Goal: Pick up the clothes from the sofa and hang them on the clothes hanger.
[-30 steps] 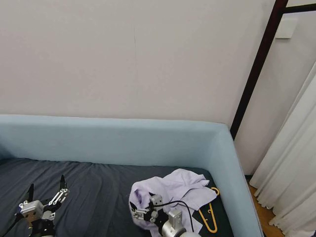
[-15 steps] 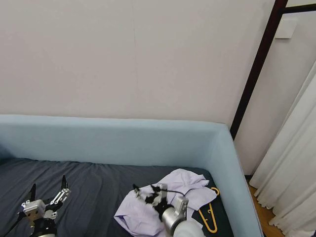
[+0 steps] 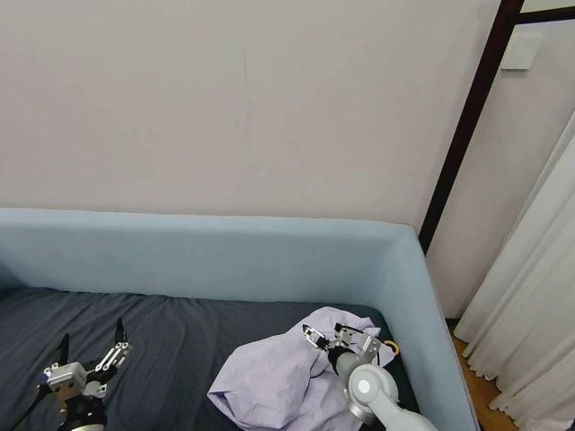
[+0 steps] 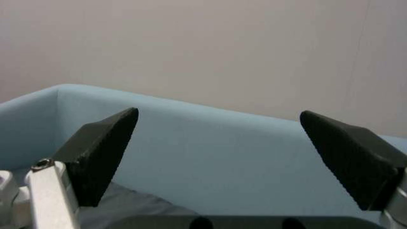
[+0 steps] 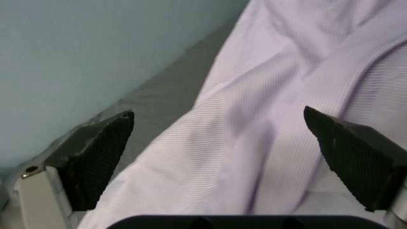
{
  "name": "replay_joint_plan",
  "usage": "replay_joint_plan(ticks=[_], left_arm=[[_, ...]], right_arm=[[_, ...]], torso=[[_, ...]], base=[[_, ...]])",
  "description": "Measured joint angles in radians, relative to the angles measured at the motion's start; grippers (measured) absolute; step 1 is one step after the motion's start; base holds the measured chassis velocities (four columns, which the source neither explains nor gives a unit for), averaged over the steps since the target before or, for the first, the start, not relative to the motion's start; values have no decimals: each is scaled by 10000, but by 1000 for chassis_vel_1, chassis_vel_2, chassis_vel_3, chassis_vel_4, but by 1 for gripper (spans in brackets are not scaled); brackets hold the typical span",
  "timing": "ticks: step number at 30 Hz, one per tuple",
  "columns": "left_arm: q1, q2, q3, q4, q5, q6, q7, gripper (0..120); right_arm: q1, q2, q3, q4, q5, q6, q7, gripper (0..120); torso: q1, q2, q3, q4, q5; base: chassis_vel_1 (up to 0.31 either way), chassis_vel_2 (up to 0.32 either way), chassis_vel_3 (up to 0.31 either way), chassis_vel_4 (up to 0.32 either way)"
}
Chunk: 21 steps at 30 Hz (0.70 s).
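A lavender garment point(image 3: 269, 388) lies crumpled on the dark seat of the sofa point(image 3: 180, 332), near its right end. My right gripper point(image 3: 340, 335) hovers open over the garment's far right part, close to the backrest. In the right wrist view the lavender cloth point(image 5: 273, 114) lies just beyond the spread fingertips point(image 5: 95, 157), and nothing is between them. A bit of a yellow hanger point(image 3: 393, 347) peeks out beside the garment. My left gripper point(image 3: 92, 336) stands open above the seat at the left, and the left wrist view has its fingertips point(image 4: 102, 148) wide apart.
The sofa's light blue backrest point(image 3: 225, 256) and right armrest point(image 3: 422, 323) wall in the seat. A dark vertical post point(image 3: 463, 126) and white curtains point(image 3: 539, 296) stand to the right. Bare dark seat lies between the two grippers.
My right gripper moved right and back toward the backrest. The garment spread out to the left. The left gripper barely shifted.
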Motion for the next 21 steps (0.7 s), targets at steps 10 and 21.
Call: replay_joint_plan(ticks=[10,21], left_arm=[[5,-12,-4,-30,11,11,0,100],[62,-32,-80,-26,18,4,-2,100]], right_arm=[[-45,125,319,-660,-388,11,-415,100],[21,493,272,-1327,-1075,202,-1052,79]], torso=[[0,0,0,0,-1],[0,2,-1,0,-2]], base=[[0,0,0,0],[0,0,0,0]])
